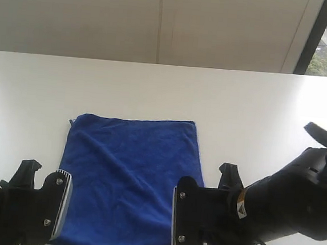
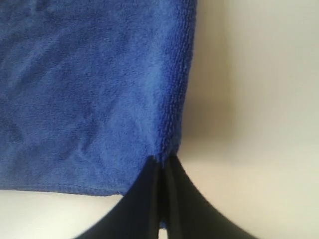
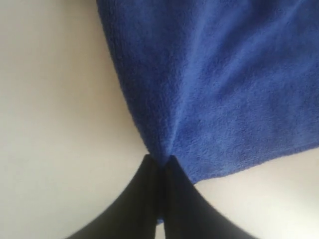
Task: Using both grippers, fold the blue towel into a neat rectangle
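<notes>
My left fingers (image 2: 139, 204) and right fingers (image 3: 142, 199) each pinch 1 near corner of the towel (image 1: 130, 171); it stretches away from me, over the worktop (image 1: 256, 108).

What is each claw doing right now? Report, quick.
Left claw: closed, pinching the blue towel at its edge near a corner.
Right claw: closed, pinching the blue towel at its edge near the other near corner.
</notes>
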`<state>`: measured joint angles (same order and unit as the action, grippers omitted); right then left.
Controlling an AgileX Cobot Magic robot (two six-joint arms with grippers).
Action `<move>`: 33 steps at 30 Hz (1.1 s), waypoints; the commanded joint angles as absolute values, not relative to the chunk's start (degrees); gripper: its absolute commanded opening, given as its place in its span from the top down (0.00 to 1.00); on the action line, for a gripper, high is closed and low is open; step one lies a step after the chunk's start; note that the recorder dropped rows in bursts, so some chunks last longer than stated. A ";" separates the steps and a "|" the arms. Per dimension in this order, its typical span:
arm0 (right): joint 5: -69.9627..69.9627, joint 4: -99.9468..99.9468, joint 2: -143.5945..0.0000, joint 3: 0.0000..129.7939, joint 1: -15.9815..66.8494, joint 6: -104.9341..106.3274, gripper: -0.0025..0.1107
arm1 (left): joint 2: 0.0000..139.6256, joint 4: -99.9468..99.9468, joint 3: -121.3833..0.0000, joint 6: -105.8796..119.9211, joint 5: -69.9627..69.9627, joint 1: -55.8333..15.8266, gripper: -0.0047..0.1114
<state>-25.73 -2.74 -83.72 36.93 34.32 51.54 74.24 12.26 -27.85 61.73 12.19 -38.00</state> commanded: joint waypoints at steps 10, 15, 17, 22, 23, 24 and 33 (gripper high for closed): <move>-28.93 -1.23 -81.27 39.25 34.39 49.82 0.98 | 67.94 10.32 -27.49 59.49 13.31 -36.14 0.96; -29.84 -1.23 -81.27 41.58 34.16 45.76 0.98 | 67.94 10.32 -29.02 56.65 13.78 -34.01 0.96; -29.96 -1.04 -81.27 42.18 34.17 45.77 0.98 | 67.94 10.32 -29.87 56.77 13.78 -33.31 0.96; -29.43 0.45 -81.47 44.14 34.17 43.91 0.98 | 67.94 10.19 -32.09 56.77 13.77 -32.58 0.96; -29.01 1.14 -81.58 44.32 34.05 42.96 0.98 | 67.94 10.19 -32.48 56.77 13.77 -32.58 0.96; -28.66 1.54 -81.58 44.61 33.53 41.61 0.98 | 67.94 10.19 -32.80 56.77 13.77 -32.58 0.96; -23.75 3.14 -81.94 46.25 29.00 38.49 0.98 | 68.04 10.19 -33.41 57.52 10.74 -26.41 0.96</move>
<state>-25.62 2.69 -81.73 45.87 30.00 39.05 68.43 10.02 -33.15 57.48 11.18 -26.93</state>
